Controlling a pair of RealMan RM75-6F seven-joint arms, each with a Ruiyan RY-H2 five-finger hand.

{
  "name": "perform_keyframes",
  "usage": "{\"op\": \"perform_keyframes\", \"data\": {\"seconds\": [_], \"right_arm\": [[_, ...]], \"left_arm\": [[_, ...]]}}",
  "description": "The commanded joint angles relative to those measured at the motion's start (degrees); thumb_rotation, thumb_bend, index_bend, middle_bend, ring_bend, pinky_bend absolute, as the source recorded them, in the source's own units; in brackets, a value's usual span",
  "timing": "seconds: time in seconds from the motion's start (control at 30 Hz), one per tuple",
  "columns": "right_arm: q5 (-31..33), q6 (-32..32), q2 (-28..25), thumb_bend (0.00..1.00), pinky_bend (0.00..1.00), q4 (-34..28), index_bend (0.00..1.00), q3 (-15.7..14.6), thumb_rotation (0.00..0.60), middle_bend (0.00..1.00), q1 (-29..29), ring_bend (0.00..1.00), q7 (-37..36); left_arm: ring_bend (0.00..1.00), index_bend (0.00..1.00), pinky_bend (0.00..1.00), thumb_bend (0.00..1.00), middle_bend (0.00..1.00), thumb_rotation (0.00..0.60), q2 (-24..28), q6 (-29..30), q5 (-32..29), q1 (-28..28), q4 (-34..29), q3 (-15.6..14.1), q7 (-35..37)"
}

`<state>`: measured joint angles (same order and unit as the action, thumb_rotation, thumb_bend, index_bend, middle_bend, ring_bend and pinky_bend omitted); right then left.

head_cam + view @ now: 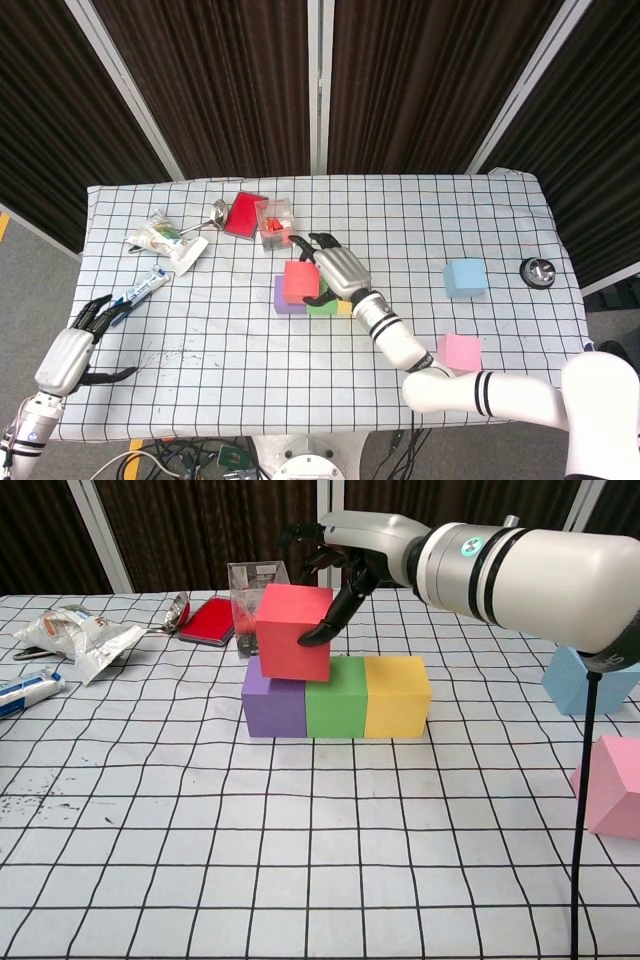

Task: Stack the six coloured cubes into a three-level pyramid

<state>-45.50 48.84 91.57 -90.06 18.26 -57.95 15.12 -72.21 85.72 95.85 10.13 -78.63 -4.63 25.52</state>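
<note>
The right hand (335,575) is holding the red cube (293,632), tilted, over the seam of the purple cube (272,704) and green cube (335,696). The left hand (72,350) is hanging off the table's near-left edge, fingers spread, holding nothing

cubes: 6 – red cube (293,632), purple cube (272,706), green cube (335,697), yellow cube (397,696), blue cube (465,278), pink cube (459,353) | hands: 2 – left hand (72,352), right hand (340,270) | clear cup (274,220): 1 | spoon (212,215): 1 | toothpaste tube (142,289): 1 | foil packets (165,239): cannot tell how many
</note>
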Motion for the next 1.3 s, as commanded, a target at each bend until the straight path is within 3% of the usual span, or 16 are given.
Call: {"op": "perform_keyframes", "data": {"seconds": [0.03,0.63,1.3], "right_arm": [[-1.34,-0.19,-0.78,0.15,0.0,0.19,0.0,-0.66,0.6,0.39,0.55,0.0,-0.67],[-6.0,-2.21,-0.44,0.16,0.0,2.41,0.0,-1.95,0.6,0.39,0.06,0.0,-3.26],[-5.93,-2.45,1.34,0.16,0.0,4.56,0.0,-2.21,0.6,0.39,-0.49,0.0,-3.96]], "left_arm": [[0.01,0.12,0.06,0.0,0.18,0.6,-0.03,-0.12,-0.02,0.02,0.02,0.01,0.06],[0.01,0.12,0.06,0.0,0.18,0.6,0.17,-0.74,-0.01,0.28,-0.25,0.16,0.29],[0.01,0.12,0.06,0.0,0.18,0.6,0.27,-0.63,0.06,0.13,-0.09,0.15,0.64]]}}
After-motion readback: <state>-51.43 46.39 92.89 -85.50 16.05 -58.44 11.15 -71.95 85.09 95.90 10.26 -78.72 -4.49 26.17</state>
